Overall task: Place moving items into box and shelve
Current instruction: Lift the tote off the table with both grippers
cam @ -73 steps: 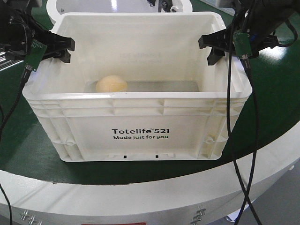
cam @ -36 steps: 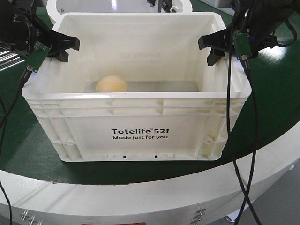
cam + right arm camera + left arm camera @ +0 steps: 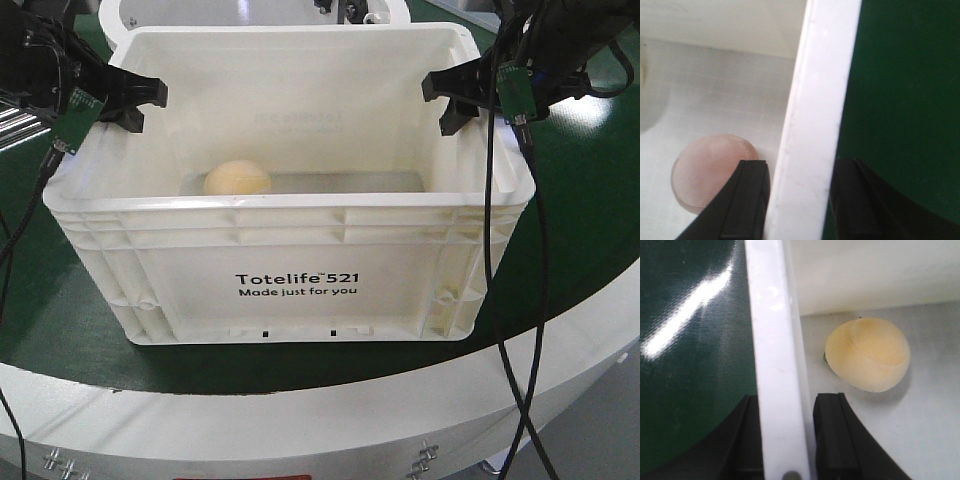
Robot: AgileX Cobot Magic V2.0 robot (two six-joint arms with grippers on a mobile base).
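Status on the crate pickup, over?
Left claw and right claw each astride a side rim of the crate, apparently clamped. Cream ball and pink ball inside. No obstruction seen.

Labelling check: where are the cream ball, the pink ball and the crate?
cream ball (image 3: 867, 354), left wrist view, its middle.
pink ball (image 3: 710, 172), right wrist view, its visible middle.
crate (image 3: 180, 262), front-facing view, its front wall.
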